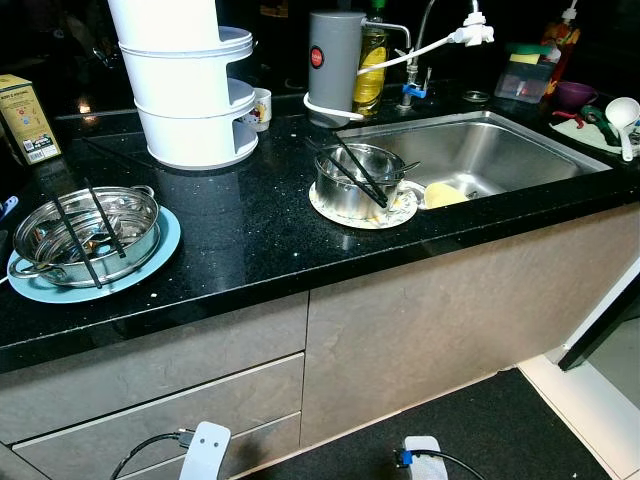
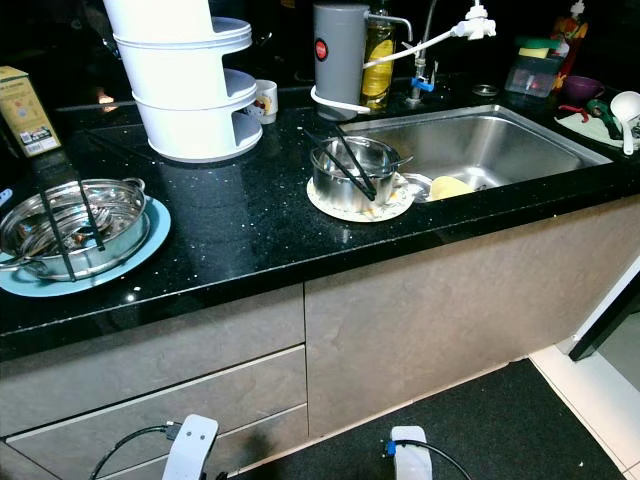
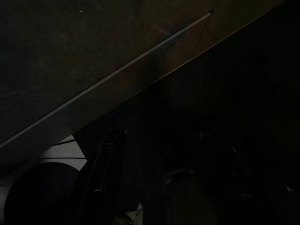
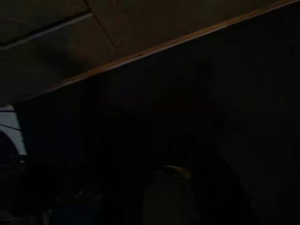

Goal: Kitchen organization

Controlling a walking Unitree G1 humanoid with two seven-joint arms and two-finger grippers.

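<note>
Both arms hang low in front of the cabinet, the left hand [image 3: 154, 187] and right hand [image 4: 164, 187] seen in very dim wrist views; the left fingers [image 3: 105, 173] look apart, though the dark makes that a guess, and of the right hand I cannot tell whether it is apart or together.

On the black bench [image 1: 250, 230] two loads wait. A steel pot [image 1: 85, 235] with black chopsticks [image 1: 75, 240] laid across it sits on a blue plate [image 1: 165, 250] near the robot's left. A smaller steel pot [image 1: 358, 182], also crossed by black chopsticks [image 1: 362, 172], sits on a pale plate [image 1: 330, 208] right at the near left corner of the sink [image 1: 500, 150], with a yellow sponge [image 1: 445, 195] just inside the basin.

The step in hand is probably the first reach. Lift the loose chopsticks off before touching either pot, since they would roll off a tilted rim. The pot by the sink is the shorter carry; grip its rim, keep it level, and leave the plate behind, steadied if needed
</note>
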